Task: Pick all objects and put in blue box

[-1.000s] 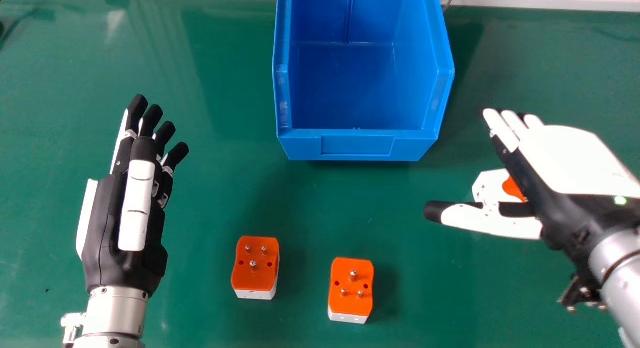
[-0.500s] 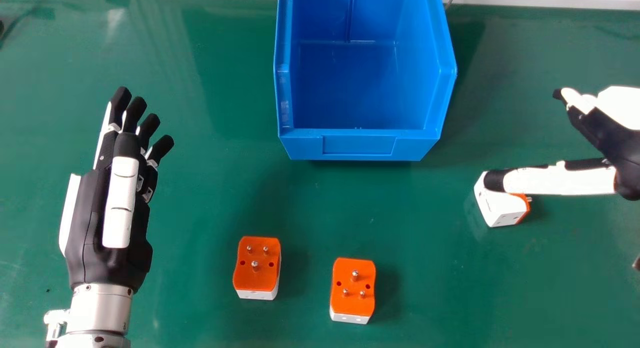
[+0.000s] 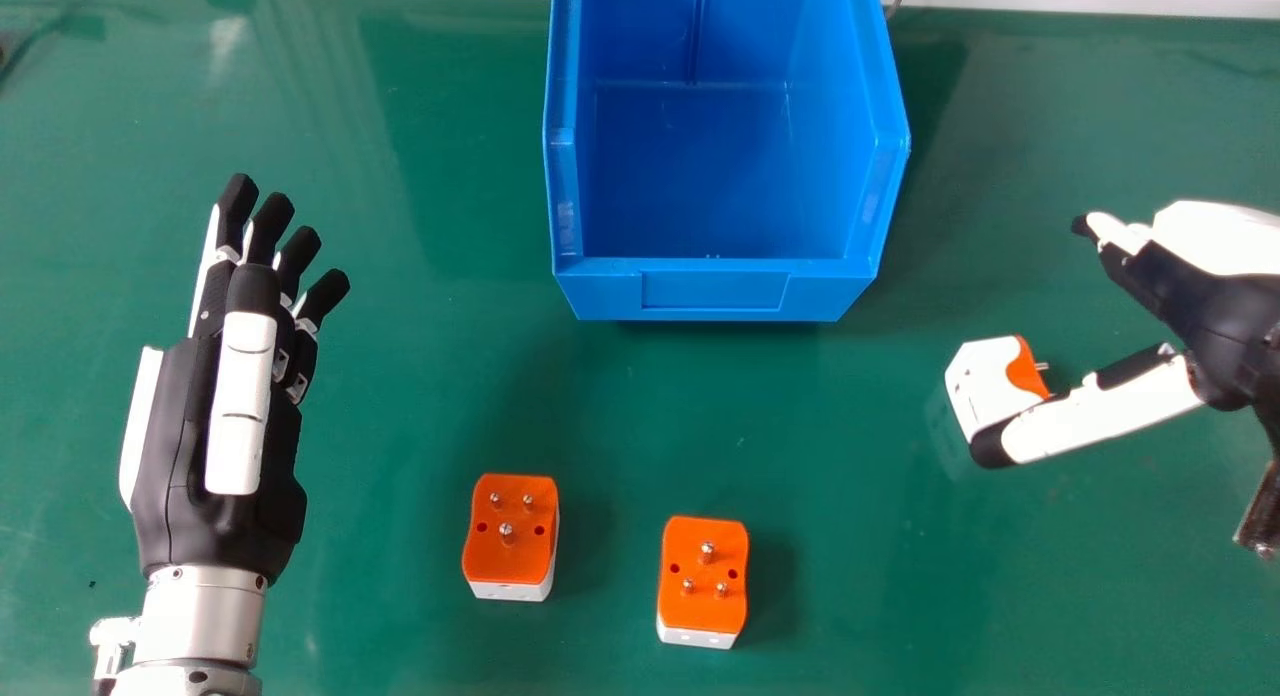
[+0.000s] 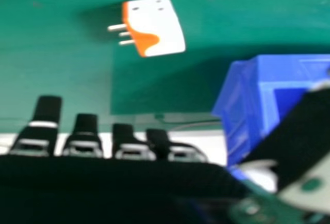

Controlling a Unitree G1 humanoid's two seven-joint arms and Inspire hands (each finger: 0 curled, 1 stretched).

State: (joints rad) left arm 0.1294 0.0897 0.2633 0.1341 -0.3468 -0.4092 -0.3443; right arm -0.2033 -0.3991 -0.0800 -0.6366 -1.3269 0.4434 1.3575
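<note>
Adapters (image 3: 705, 614) number three outside one blue box (image 3: 715, 291), left hand (image 3: 240, 406) and right hand (image 3: 1210, 311) both with fingers released.

Two orange-and-white plug adapters (image 3: 512, 559) stand on the green counter (image 3: 400, 406) with metal pins up — side by side but apart, the left slightly farther from the robot. A third adapter (image 3: 982, 380) lies on its side to their right and farther out, white body showing, pins pointing right. The blue box (image 3: 712, 290) sits upright beyond the standing pair — open-topped, its lower wall facing the robot.
</note>
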